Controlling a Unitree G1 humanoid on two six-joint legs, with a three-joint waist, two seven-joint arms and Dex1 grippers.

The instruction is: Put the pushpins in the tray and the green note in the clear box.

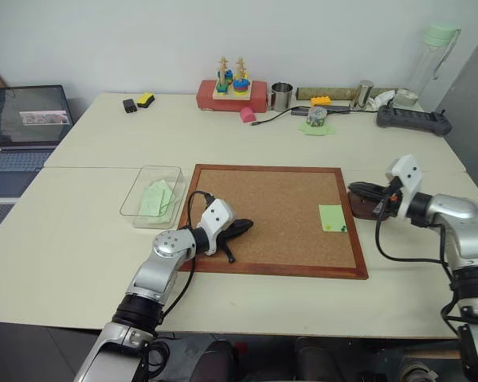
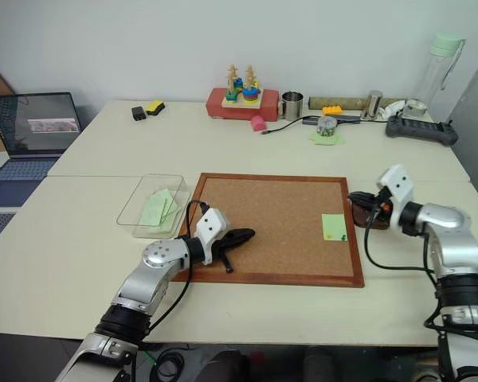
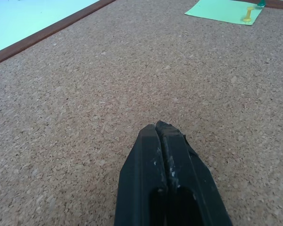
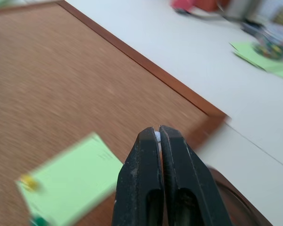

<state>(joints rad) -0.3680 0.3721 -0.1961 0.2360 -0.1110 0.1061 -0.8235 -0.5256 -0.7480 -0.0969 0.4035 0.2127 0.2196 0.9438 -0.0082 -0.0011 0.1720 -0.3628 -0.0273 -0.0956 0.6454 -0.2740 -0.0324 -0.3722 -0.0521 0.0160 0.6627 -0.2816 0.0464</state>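
Note:
The green note [image 1: 331, 216] lies on the corkboard's right side, with a yellow pushpin [image 4: 28, 181] and a green pushpin [image 4: 37, 220] at its near edge. The dark brown tray [image 1: 368, 209] sits just off the board's right frame. My right gripper [image 4: 158, 133] hovers over the tray's board-side edge, shut on a tiny white-headed pushpin pinched at its tips. My left gripper [image 1: 248, 226] hovers shut and empty over the corkboard's left part. The clear box [image 1: 135, 208] stands left of the board with green paper inside.
The wood-framed corkboard [image 1: 263, 199] fills the table's middle. Along the back stand a red box with a stacking toy [image 1: 231, 94], a metal cup [image 1: 281, 96], a round tin on ragged green paper [image 1: 316, 119] and a black device [image 1: 414, 119]. A laptop [image 1: 28, 127] sits far left.

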